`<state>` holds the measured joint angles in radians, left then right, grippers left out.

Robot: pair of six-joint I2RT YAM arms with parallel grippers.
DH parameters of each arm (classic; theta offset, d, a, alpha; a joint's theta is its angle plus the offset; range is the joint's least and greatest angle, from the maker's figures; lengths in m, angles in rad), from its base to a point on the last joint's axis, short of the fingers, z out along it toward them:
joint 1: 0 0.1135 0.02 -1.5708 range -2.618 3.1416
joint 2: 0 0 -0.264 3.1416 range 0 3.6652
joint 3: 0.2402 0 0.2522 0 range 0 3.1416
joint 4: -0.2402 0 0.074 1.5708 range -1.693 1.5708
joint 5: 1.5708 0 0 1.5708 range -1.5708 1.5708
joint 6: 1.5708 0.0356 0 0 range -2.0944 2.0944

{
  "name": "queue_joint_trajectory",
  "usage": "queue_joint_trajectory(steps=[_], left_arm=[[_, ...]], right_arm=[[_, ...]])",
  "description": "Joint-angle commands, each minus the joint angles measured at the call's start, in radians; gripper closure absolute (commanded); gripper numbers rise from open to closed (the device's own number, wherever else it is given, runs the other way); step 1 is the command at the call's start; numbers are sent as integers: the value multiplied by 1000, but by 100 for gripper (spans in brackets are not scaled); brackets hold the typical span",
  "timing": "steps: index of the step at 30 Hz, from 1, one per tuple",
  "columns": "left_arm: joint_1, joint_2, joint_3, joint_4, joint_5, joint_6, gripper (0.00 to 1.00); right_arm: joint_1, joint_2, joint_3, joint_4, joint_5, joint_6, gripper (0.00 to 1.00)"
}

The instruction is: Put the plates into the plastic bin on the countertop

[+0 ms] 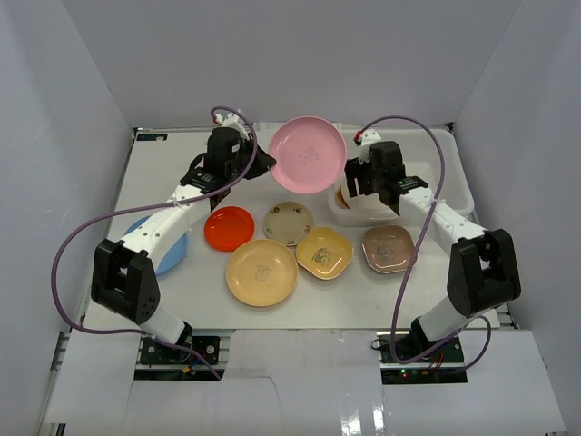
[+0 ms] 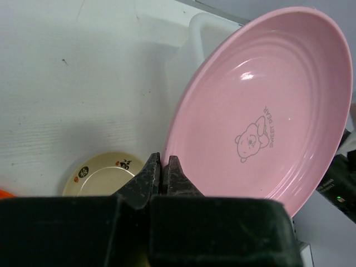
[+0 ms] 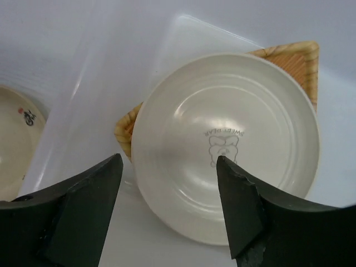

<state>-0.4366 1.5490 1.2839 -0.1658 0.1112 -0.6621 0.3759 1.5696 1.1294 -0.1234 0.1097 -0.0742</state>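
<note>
The pink plate (image 1: 307,153), pinched at its rim by the left gripper (image 2: 164,173) (jaws nearly pressed together), hangs tilted just left of the plastic bin (image 1: 457,178), where a cream plate (image 3: 225,144) on a patterned plate (image 3: 293,57), mostly hidden from above, lies under the right gripper (image 3: 168,161), fingers spread.

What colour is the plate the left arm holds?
Pink. The plate shows best in the left wrist view.
</note>
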Motion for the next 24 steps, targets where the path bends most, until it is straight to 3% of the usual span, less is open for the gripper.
queue_joint_trajectory(steps=[1, 4, 7, 10, 11, 14, 24], left_arm=[[-52, -43, 71, 2, -91, 2, 100], [-112, -20, 112, -6, -149, 4, 100], [-171, 39, 181, -27, -195, 12, 100], [-229, 132, 292, -72, -249, 24, 100], [-243, 195, 326, -86, -266, 30, 100], [-283, 290, 471, -150, -303, 42, 100], [-335, 609, 814, -228, -311, 32, 100]], right_arm=[[-57, -112, 33, 56, -77, 112, 23], [-113, -198, 59, -8, -44, 186, 25], [-184, -307, 66, -56, -4, 241, 34], [-241, -423, 47, -79, 7, 280, 53], [-252, -453, 34, -85, 13, 287, 67], [-252, -551, 6, -96, -4, 326, 80], [-235, -773, -167, -27, -344, 432, 79]])
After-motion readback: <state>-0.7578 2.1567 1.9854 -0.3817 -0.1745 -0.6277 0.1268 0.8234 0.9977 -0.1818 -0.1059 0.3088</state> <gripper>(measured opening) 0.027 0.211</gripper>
